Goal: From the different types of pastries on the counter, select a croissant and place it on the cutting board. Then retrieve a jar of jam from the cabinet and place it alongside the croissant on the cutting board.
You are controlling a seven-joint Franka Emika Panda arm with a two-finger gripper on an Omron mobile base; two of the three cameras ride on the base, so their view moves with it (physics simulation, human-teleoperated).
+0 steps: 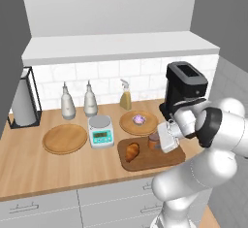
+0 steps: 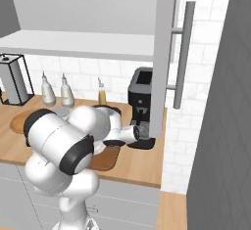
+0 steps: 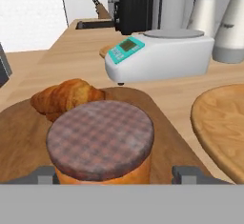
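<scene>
The 2-finger gripper (image 3: 114, 174) straddles 1 small reddish-brown jam jar (image 3: 101, 144) with a chequered brown lid; whether the fingertips press its sides cannot be told. The jar stands on the 1 dark brown rounded wooden cutting board (image 1: 162, 158), just beside 1 golden-brown crescent croissant (image 1: 132, 151). Beyond sit 1 white kitchen scale (image 1: 100, 131) and 2 light round wooden plates (image 1: 64, 138), one carrying 1 purple-and-white frosted pastry (image 1: 139, 120). Further back, 2 white-and-grey bottles (image 1: 68, 103) stand by the wall.

We note the arm (image 1: 218, 139): glossy white rounded segments, dark bands at the joints, boxy white hand, small grey fingertips (image 3: 45, 175).
</scene>
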